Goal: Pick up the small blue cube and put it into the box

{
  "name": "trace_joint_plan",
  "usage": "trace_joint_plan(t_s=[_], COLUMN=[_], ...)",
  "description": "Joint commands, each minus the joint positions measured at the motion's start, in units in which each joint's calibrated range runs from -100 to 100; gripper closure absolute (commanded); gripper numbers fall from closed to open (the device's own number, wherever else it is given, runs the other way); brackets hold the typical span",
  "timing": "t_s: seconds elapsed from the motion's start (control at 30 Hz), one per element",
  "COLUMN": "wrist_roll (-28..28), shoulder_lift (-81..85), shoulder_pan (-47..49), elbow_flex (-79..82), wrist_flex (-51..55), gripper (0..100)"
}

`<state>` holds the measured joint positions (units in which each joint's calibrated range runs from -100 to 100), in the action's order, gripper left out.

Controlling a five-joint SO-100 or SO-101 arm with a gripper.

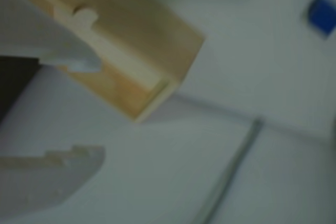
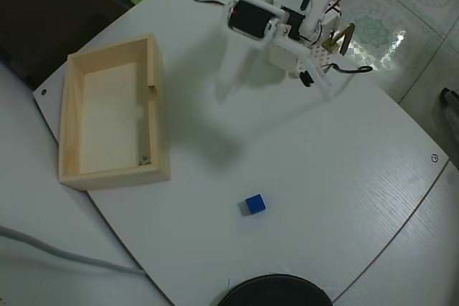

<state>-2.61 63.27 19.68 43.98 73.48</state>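
**Cube lay free on the table, claw open and empty**

You had the cube (image 2: 254,203) sitting loose on the white table (image 2: 344,177), untouched and well apart from the claw (image 2: 228,91). In the wrist view the cube (image 1: 321,14) sat at the far upper right edge, off the line between the fingers, so you were not yet aimed at it. It rested flat on one face with bare table all round, which I judge left you room to come down over it from above.

The box (image 2: 159,127) stood to the other side of the claw, nearer than the cube. In the wrist view its corner (image 1: 173,56) lay just beyond the upper finger, notch visible in the long wall. Its floor looked empty apart from a speck near one corner, too small to name. Set open side up, it should take a drop from above.

Your claw hung above the table with its jaws spread wide. Nothing sat between the fingers (image 1: 73,51) and they touched neither cube nor box. The wrist picture was blurred, so fine detail at the tips cannot be told.

A dark round thing (image 2: 276,293) lay past the cube at the table edge.
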Motion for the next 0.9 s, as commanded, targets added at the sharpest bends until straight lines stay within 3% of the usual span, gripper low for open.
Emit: trace_joint_plan(t_s=[0.0, 0.1, 0.3, 0.57, 0.87], wrist_roll=[-0.23, -0.39, -6.48, -9.81, -10.64], shoulder_lift=[-7.22, -12.63, -24.55, -38.50, -56.00], shoulder_pan=[4.61, 9.11, 19.28, 19.43, 15.38], elbow_flex=[-10.68, -14.75, -16.02, -21.99, -42.99], wrist_flex=[3.16, 3.67, 6.39, 6.13, 5.71], gripper=[86, 86, 86, 86, 85])
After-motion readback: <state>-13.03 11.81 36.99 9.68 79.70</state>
